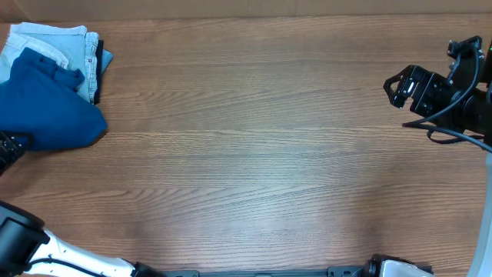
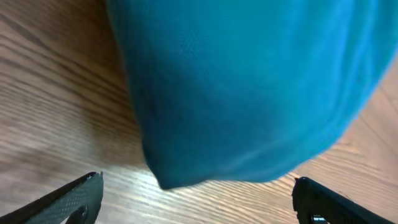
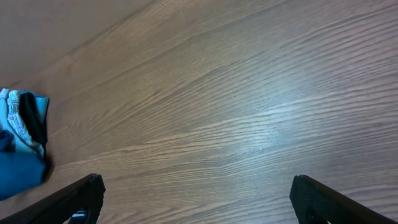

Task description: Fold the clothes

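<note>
Teal shirt (image 2: 249,87) fills left wrist, jeans (image 1: 48,40) overhead

Left gripper (image 2: 198,185), right gripper (image 3: 196,182): spread wide

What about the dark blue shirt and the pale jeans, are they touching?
Touching. The overhead view shows the shirt lying partly on top of the jeans, its upper edge overlapping them with no gap between.

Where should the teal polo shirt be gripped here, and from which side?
Probably the rounded folded edge of the polo shirt that lies on the table, clear of the jeans. Come in low from the left gripper's side: its open jaws bracket that bulge, so closing there should catch the layers without snagging them.
</note>
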Robot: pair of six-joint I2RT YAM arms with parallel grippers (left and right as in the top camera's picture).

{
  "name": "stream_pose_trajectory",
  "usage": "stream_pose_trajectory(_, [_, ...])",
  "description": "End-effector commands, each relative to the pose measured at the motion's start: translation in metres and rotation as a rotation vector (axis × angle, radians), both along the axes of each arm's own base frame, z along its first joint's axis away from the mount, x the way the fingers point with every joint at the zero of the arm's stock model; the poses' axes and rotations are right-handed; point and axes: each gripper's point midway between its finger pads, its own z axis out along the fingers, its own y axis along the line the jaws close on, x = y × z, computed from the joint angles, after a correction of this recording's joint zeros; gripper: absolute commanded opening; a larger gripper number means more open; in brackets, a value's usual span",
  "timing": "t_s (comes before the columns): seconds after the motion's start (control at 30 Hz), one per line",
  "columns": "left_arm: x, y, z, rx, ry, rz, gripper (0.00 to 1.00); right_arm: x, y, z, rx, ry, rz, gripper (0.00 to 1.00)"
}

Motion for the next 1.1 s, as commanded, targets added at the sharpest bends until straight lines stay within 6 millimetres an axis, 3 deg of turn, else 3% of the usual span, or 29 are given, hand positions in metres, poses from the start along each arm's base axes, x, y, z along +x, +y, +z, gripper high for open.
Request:
stream_pose_trajectory(0.0, [0.01,-0.002,0.001,0.032,-0.051,-0.044,1.0,-0.001,-0.001,0.008,-0.009,-0.02,0.0,1.0])
stream_pose_trajectory(0.2, [0.031,-0.012,0.0,0.075,-0.074,-0.104,0.98,-0.006,0.0,0.005,-0.003,0.002,0.001,1.0])
stream_pose_trajectory(0.37, [0.049,-0.037,-0.028,0.025,-0.043,-0.166,0.93,-0.011,0.003,0.002,0.008,0.027,0.005,1.0])
stream_pose_trajectory(0.5, [0.051,-0.039,-0.035,0.006,-0.033,-0.163,0.89,-0.013,0.003,0.001,0.009,0.037,0.004,1.0])
stream_pose_trajectory(0.57, [0.05,-0.038,-0.035,0.001,-0.032,-0.153,0.82,-0.012,0.003,0.001,0.009,0.036,0.004,1.0])
stream_pose_trajectory(0.67, [0.045,-0.033,-0.034,-0.025,-0.024,-0.117,0.63,-0.012,0.003,0.001,0.009,0.034,0.004,1.0])
stream_pose_trajectory(0.83, [0.044,-0.029,-0.006,-0.107,-0.136,-0.09,0.41,-0.012,0.003,0.001,0.008,0.033,0.004,1.0])
stream_pose_trajectory(1.07, [0.044,-0.025,0.056,-0.087,-0.271,-0.084,0.39,-0.012,0.003,0.001,0.009,0.033,0.004,1.0])
